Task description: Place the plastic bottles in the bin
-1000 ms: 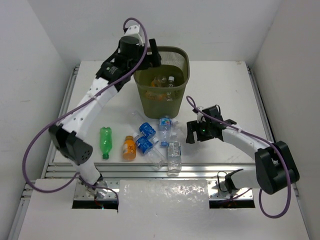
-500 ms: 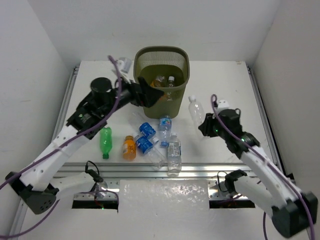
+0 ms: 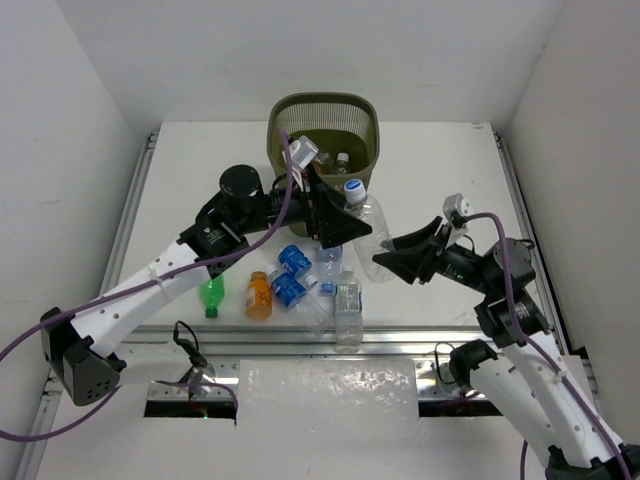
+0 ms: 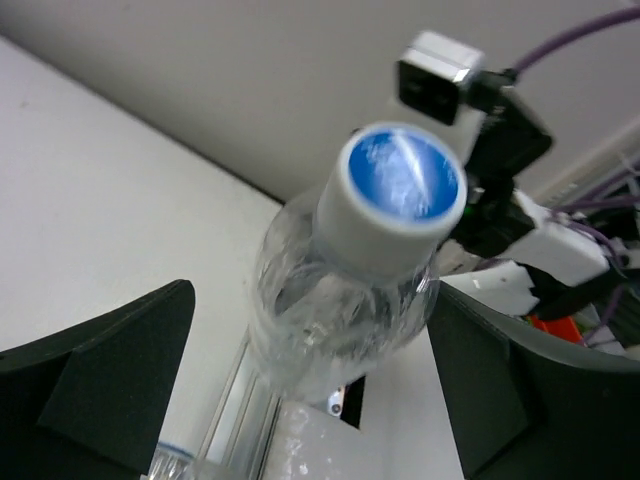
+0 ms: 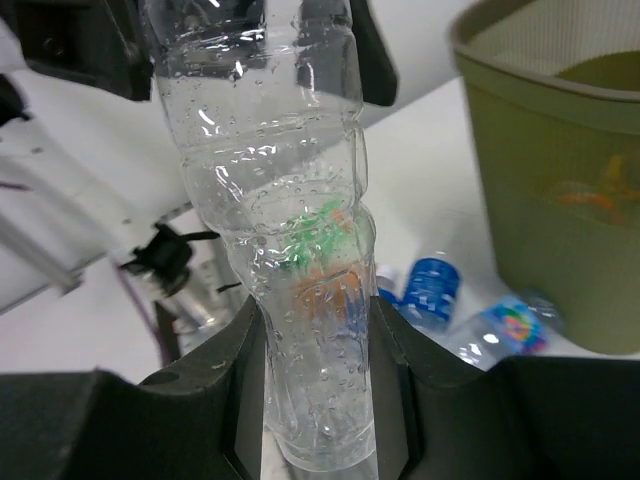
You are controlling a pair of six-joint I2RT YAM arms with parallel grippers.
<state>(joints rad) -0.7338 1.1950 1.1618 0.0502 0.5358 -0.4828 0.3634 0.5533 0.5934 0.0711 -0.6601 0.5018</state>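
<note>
A clear plastic bottle (image 3: 370,222) with a blue-topped white cap (image 4: 402,178) hangs in the air in front of the bin (image 3: 322,104). My right gripper (image 3: 396,264) is shut on its lower end, and both fingers press its sides (image 5: 315,390). My left gripper (image 3: 345,215) is open at the cap end, its fingers (image 4: 110,365) standing apart on either side of the bottle's shoulder without touching it. On the table below lie a green bottle (image 3: 210,290), an orange one (image 3: 259,296) and several clear bottles with blue labels (image 3: 292,260). More bottles (image 3: 325,160) lie inside the bin.
The olive bin's wall (image 5: 560,180) stands behind and to the left of the held bottle. The table's metal front rail (image 3: 300,340) runs just below the loose bottles. White walls enclose the table on three sides.
My right gripper shut on the clear bottle, lifted it off the table and carried it toward the centre. My left arm swung across from the bin to the bottle's cap end.
</note>
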